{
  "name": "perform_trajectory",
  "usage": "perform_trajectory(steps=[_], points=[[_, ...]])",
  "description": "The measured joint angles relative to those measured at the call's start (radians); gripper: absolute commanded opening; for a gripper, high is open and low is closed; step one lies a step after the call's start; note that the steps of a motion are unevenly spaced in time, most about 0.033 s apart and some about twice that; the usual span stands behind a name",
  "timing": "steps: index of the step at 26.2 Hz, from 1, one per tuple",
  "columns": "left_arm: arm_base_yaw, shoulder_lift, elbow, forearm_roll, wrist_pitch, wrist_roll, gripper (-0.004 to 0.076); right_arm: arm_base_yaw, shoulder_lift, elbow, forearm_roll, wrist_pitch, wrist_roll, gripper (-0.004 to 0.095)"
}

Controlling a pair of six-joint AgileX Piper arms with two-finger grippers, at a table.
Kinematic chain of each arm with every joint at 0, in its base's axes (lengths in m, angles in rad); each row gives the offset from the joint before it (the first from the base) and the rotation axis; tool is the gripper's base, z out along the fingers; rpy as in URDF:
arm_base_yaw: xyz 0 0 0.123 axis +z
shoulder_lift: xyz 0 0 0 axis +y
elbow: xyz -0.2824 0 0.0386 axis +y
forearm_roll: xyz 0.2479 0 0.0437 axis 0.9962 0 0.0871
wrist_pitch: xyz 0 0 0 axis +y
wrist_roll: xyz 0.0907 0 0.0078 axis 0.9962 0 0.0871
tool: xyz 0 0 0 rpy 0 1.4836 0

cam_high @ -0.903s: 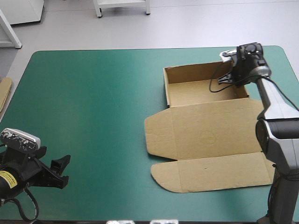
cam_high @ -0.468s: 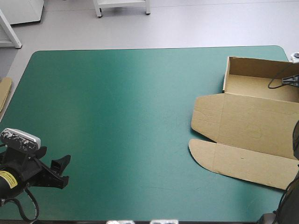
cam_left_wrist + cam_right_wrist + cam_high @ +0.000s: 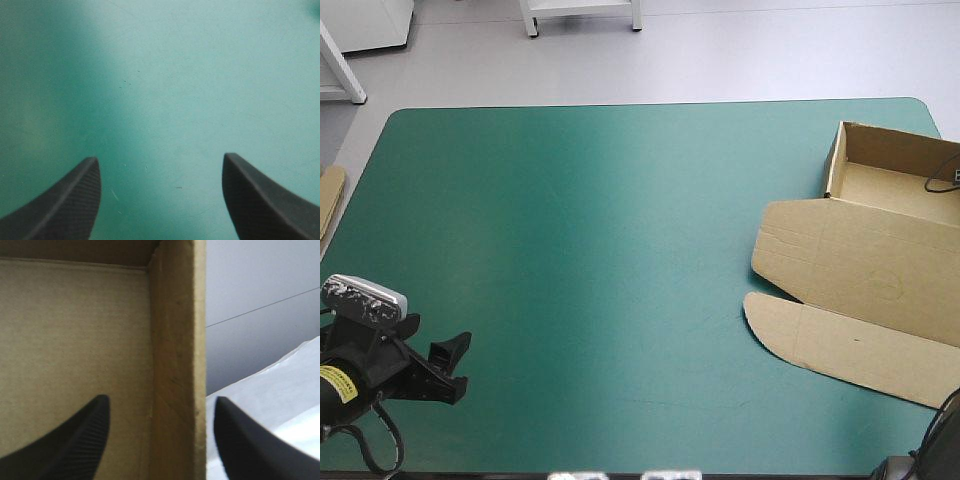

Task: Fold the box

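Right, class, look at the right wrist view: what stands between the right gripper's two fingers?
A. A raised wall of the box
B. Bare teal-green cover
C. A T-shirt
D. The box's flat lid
A: a raised wall of the box runs up between the open fingers of the right gripper, with one finger over the tray's inside and the other outside it.

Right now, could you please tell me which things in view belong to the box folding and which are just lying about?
Job: brown box, tray open, lid flat; right tool, open astride a box wall; left tool, open over the teal-green cover.
Lying about: spare board edge beside the cover's left edge.
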Motion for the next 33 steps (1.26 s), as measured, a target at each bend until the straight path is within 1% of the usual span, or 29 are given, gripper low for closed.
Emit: perform_trajectory(steps=[1, 2, 5, 8, 10, 13, 15, 20, 21, 22, 23, 24, 25, 26, 27, 30, 31, 33], points=[[0.0, 0.001, 0.0, 0.0, 0.0, 0.0, 0.0494, 0.0, 0.0, 0.0, 0.01, 0.0, 0.0, 0.0839], [0.0, 0.001, 0.0, 0.0, -0.002, 0.0, 0.0494, 0.0, 0.0, -0.002, 0.017, 0.001, 0.0, 0.0831], [0.0, 0.001, 0.0, 0.007, -0.025, 0.0, 0.0494, 0.0, -0.002, -0.019, 0.056, 0.022, -0.001, 0.0762], [0.0, 0.001, 0.0, 0.049, -0.056, 0.0, 0.0494, 0.0, -0.025, -0.031, 0.144, 0.048, -0.028, 0.0688], [0.0, 0.001, 0.0, 0.093, -0.071, 0.0, 0.0494, 0.001, -0.057, -0.035, 0.205, 0.059, -0.055, 0.0657], [0.0, 0.001, 0.0, 0.167, -0.089, -0.004, 0.0494, 0.03, -0.138, -0.035, 0.289, 0.089, -0.086, 0.0648], [0.0, 0.001, 0.0, 0.217, -0.097, -0.023, 0.0494, 0.071, -0.204, -0.036, 0.324, 0.105, -0.107, 0.0648], [0.0, 0.001, 0.0, 0.28, -0.12, -0.049, 0.0494, 0.18, -0.344, -0.044, 0.302, 0.113, -0.111, 0.0642], [0.0, 0.001, 0.0, 0.289, -0.12, -0.053, 0.0494, 0.215, -0.393, -0.044, 0.301, 0.147, -0.103, 0.0622], [0.0, 0.001, 0.0, 0.291, -0.12, -0.057, 0.0494, 0.229, -0.415, -0.044, 0.303, 0.156, -0.097, 0.0561], [0.0, -0.005, 0.0, 0.303, -0.12, -0.067, 0.0494, 0.269, -0.465, -0.027, 0.315, 0.157, -0.091, 0.0531], [0.0, -0.011, 0.0, 0.312, -0.12, -0.07, 0.0494, 0.288, -0.486, -0.016, 0.322, 0.157, -0.09, 0.0476], [0.0, -0.028, 0.0, 0.34, -0.123, -0.092, 0.0494, 0.341, -0.543, 0.022, 0.34, 0.157, -0.086, 0.0472], [0.0, -0.036, 0.0, 0.354, -0.126, -0.106, 0.0494, 0.363, -0.569, 0.043, 0.347, 0.157, -0.086, 0.0472], [0.0, -0.053, 0.0, 0.371, -0.128, -0.129, 0.0494, 0.419, -0.638, 0.107, 0.36, 0.157, -0.085, 0.0465], [0.0, -0.063, 0.0, 0.372, -0.128, -0.142, 0.0494, 0.499, -0.751, 0.232, 0.371, 0.148, -0.085, 0.0383], [0.0, -0.064, 0.0, 0.372, -0.128, -0.144, 0.0494, 0.539, -0.808, 0.311, 0.371, 0.129, -0.083, 0.0377], [0.0, -0.064, 0.0, 0.372, -0.128, -0.145, 0.0494, 0.582, -0.896, 0.408, 0.372, 0.098, -0.081, 0.0377]])
